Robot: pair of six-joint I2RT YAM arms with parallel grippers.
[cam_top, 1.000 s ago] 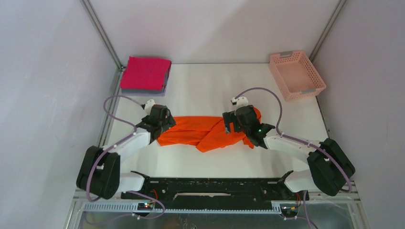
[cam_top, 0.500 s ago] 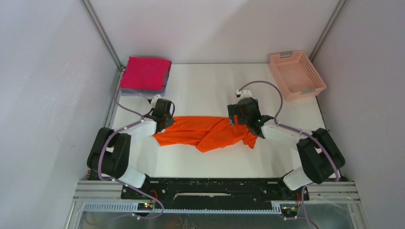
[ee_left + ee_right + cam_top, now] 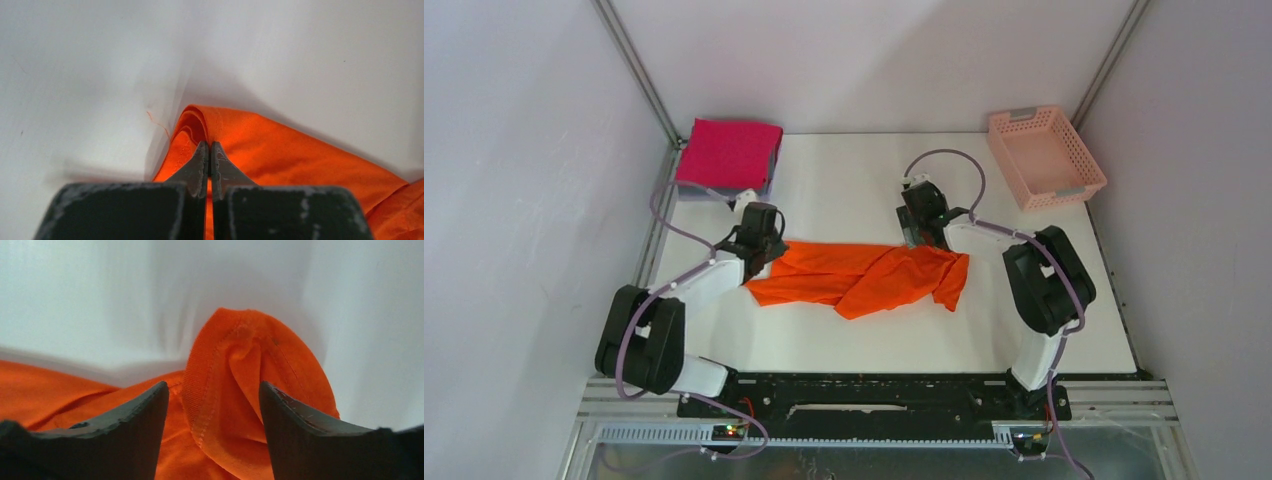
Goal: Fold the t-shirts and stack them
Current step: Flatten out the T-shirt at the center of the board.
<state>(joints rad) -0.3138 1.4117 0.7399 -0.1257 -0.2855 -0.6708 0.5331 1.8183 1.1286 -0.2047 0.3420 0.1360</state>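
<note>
The orange t-shirt (image 3: 854, 275) lies crumpled in a long band across the middle of the white table (image 3: 844, 180); at the shirt's left end the left gripper (image 3: 210, 147) has its fingers pressed together on a bunched edge of the cloth, pinching it; at the shirt's far right corner the right gripper (image 3: 212, 390) stands with its fingers apart, straddling a raised fold with a stitched hem and not clamping it; beyond the shirt to the far left sits a folded magenta t-shirt (image 3: 729, 152) on top of a folded grey one (image 3: 770, 176); beyond the shirt to the far right stands the pale pink basket (image 3: 1000, 146).
</note>
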